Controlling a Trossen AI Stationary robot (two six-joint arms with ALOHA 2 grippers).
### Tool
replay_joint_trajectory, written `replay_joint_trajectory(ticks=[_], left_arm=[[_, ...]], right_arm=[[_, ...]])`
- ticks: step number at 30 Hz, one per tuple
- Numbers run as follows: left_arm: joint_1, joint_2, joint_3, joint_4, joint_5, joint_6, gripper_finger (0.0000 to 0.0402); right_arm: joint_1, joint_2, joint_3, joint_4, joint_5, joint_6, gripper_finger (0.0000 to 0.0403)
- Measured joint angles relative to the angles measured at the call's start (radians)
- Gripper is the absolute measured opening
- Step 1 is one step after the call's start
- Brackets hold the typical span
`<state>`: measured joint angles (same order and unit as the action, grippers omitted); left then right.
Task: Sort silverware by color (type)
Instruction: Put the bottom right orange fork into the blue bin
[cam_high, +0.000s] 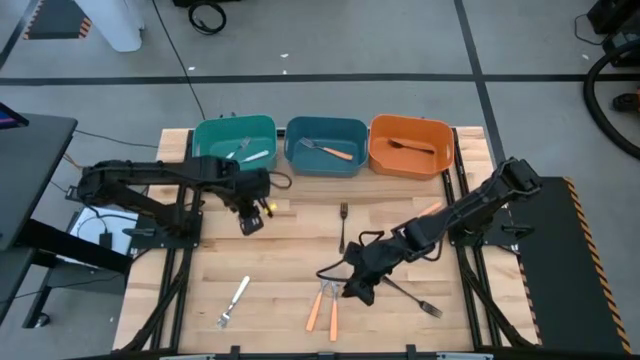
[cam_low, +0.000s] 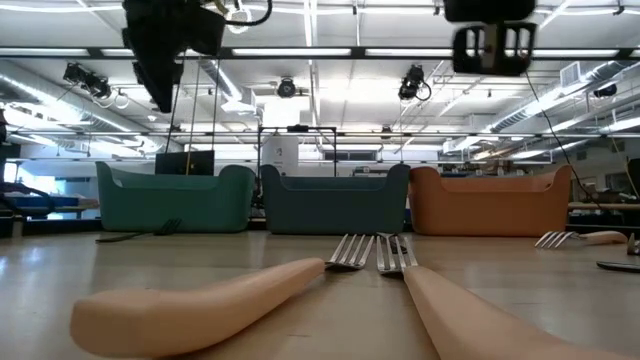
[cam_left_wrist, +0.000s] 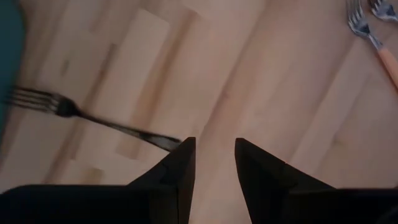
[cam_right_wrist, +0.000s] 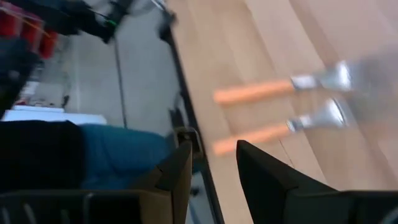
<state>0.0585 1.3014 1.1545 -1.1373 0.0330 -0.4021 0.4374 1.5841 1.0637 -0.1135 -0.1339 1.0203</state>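
Note:
Two orange-handled forks (cam_high: 322, 306) lie side by side near the table's near edge, close in the low view (cam_low: 300, 290). My right gripper (cam_high: 357, 287) hovers open just to their right; its wrist view shows both forks (cam_right_wrist: 280, 112) ahead of the fingers. My left gripper (cam_high: 250, 216) is open above bare wood in front of the teal bin, with a black fork (cam_left_wrist: 93, 118) beyond its fingers. That black fork (cam_high: 343, 226) lies mid-table. A second black fork (cam_high: 415, 299) lies right of my right gripper. A silver fork (cam_high: 233, 301) lies near left.
Three bins stand along the far edge: teal (cam_high: 205, 140) holding silver forks, blue (cam_high: 325, 128) holding an orange-handled fork, orange (cam_high: 410, 125) holding a black fork. One more orange handle (cam_high: 429, 209) shows beside my right arm. Bare wood lies between the bins and the forks.

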Motion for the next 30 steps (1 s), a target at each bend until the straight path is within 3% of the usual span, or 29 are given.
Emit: replay_joint_trajectory(ticks=[5, 12, 25, 30], left_arm=[[-0.093, 0.0, 0.0, 0.008, 0.0, -0.111, 0.0121], [-0.161, 0.0, 0.0, 0.096, 0.0, -0.237, 0.0121], [-0.188, 0.0, 0.0, 0.09, -0.001, -0.142, 0.0121], [-0.188, 0.001, 0.0, 0.066, -0.001, -0.11, 0.0121]], right_arm=[[0.017, 0.0, 0.0, 0.115, 0.078, -0.043, 0.0135], [0.061, 0.0, 0.0, 0.143, 0.151, 0.16, 0.0134], [0.218, 0.025, 0.01, 0.301, 0.491, 0.436, 0.0134], [0.214, 0.162, 0.163, 0.297, 0.452, 0.419, 0.0134]])
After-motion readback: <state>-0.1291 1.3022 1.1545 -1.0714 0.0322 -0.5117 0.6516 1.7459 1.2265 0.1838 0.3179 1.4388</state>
